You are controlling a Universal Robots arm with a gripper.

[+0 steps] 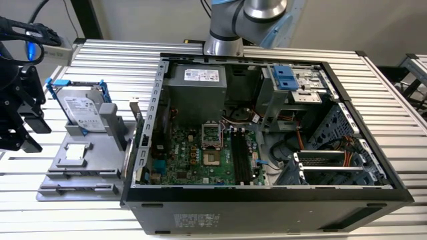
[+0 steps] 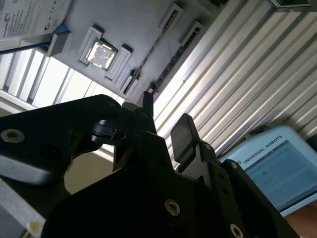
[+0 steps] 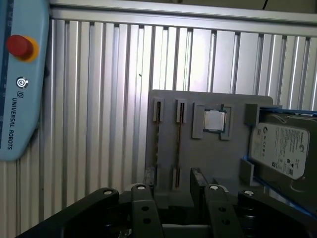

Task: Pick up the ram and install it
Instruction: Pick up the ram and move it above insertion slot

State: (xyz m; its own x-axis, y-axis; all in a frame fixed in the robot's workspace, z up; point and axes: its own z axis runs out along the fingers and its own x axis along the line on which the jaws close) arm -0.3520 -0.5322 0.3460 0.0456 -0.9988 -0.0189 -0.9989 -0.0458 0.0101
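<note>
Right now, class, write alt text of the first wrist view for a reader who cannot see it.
The gripper, jaws open and empty, hangs over a grey tray on a ribbed metal table, in line with the ram standing on edge in its slot. A square silver chip and a hard drive sit further along the tray.
</note>
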